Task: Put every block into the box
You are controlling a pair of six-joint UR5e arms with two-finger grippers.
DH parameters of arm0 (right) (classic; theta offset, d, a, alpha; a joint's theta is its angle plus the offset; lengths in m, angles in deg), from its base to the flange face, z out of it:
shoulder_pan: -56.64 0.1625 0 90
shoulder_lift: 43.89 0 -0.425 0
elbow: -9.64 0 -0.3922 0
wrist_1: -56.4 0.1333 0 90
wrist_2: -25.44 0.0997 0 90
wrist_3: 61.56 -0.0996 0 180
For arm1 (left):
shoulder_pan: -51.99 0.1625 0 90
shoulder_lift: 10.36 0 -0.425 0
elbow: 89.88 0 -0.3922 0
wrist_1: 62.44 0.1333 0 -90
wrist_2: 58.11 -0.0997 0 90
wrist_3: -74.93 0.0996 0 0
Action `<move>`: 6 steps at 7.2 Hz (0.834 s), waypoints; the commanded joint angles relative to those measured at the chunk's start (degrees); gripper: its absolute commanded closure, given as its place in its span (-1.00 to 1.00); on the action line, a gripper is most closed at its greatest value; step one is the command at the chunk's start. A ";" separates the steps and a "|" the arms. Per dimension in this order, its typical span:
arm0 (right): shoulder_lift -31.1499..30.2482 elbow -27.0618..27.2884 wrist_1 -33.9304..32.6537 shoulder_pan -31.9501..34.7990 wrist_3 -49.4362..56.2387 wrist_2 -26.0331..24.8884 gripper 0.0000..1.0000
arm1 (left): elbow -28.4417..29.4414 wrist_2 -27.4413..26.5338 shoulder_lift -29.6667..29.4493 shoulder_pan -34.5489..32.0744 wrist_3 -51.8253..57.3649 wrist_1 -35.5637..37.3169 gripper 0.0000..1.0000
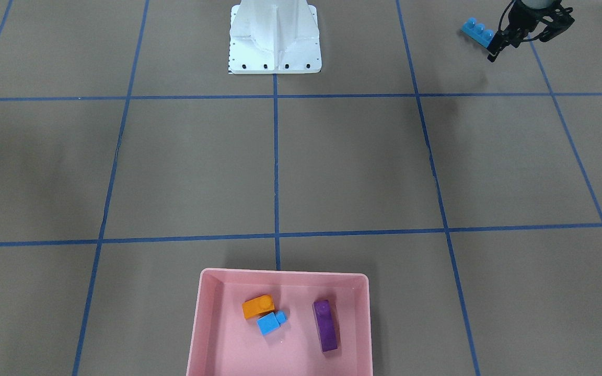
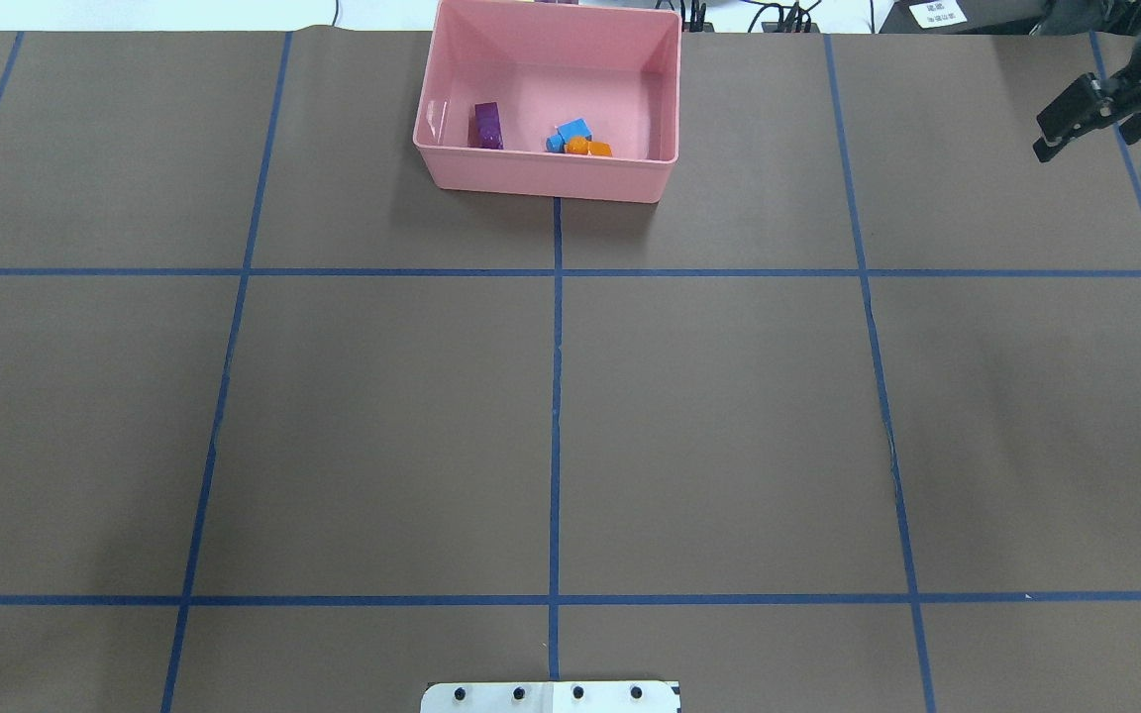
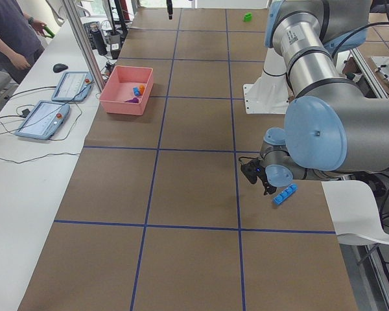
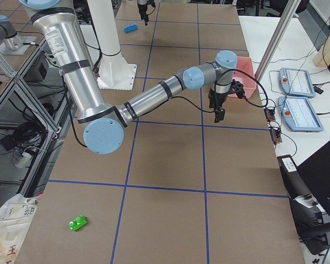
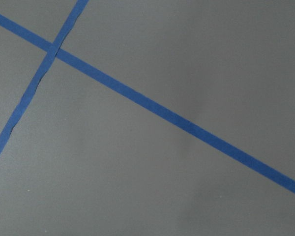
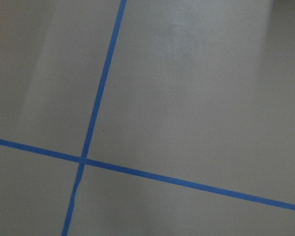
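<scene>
The pink box (image 1: 280, 272) stands at the table's far middle, also in the overhead view (image 2: 541, 178). In it lie the orange brick (image 1: 258, 306), the small blue brick (image 1: 270, 322) and the purple brick (image 1: 325, 325). The long blue brick (image 1: 478, 30) lies on the table close to the robot on its left side. My left gripper (image 1: 520, 39) hangs beside that brick's end and looks open. The green brick (image 4: 78, 223) lies far out on my right side. My right gripper (image 2: 1090, 119) hovers above the table right of the box, looks open and holds nothing.
The white robot base (image 1: 275, 52) sits at the near middle edge. A side table beyond the box holds control tablets (image 3: 48, 116), and an operator (image 3: 10, 32) stands there. Both wrist views show only brown table with blue tape lines.
</scene>
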 commanded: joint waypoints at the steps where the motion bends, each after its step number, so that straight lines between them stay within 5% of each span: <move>1: -7.02 3.79 -0.02 1.11 4.20 0.64 -0.99 | 0.32 -5.52 0.67 9.77 -7.45 -0.02 -1.00; 6: -13.65 8.21 0.16 1.64 6.59 0.64 -1.00 | 0.32 -12.65 3.22 22.80 -16.79 -0.02 -1.00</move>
